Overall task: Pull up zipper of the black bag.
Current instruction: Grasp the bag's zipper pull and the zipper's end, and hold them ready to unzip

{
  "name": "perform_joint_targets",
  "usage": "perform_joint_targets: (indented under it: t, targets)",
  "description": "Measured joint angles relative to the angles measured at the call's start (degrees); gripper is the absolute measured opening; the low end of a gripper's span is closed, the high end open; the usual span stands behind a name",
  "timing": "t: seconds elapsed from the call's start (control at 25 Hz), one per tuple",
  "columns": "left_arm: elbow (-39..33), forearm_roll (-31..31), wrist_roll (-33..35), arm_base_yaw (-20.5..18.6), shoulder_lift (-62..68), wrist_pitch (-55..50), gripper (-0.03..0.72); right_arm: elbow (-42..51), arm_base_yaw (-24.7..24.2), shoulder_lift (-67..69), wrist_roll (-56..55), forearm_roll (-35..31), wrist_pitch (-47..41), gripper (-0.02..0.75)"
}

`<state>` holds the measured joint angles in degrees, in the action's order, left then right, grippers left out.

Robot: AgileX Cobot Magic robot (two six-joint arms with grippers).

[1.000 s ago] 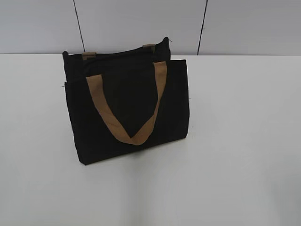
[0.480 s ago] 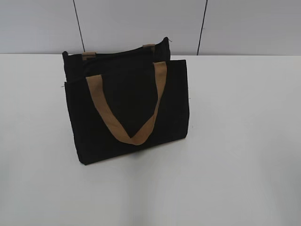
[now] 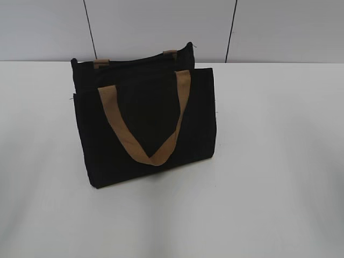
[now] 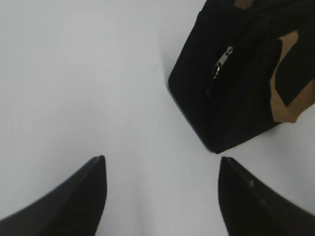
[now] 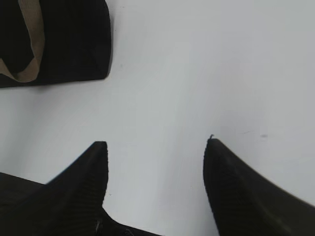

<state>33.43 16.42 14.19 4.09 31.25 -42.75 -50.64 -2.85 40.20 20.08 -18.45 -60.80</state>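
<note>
The black bag (image 3: 145, 123) is seen upright on the white table (image 3: 269, 161), left of centre. A silver zipper (image 4: 222, 61) pull is visible on its side end. Both grippers, left (image 4: 160, 169) and right (image 5: 155, 147), are held with fingers spread wide above bare table, gripping nothing.

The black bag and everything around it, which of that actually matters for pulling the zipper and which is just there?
For the job:
black bag
zipper pull
left gripper, open
right gripper, open

Just there:
tan strap handles
white table
grey wall
</note>
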Motion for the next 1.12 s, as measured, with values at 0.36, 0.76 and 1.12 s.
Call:
perform_joint_targets:
  t: [0.36,0.76,1.12]
  targets:
    - [1.2,17.7,24.1,0.0,19.8,11.6,0.530,-10.5,0.0,17.3,10.0,-6.3,-1.0,0.459]
    - [5.9,31.1,45.3,-2.9,36.5,17.1,0.521,-19.4,0.0,26.1,14.7,-8.9,-2.4,0.459]
    - [8.1,59.4,85.2,-13.8,48.7,4.0,0.512,-19.8,0.0,29.0,16.9,-10.4,-2.7,0.459]
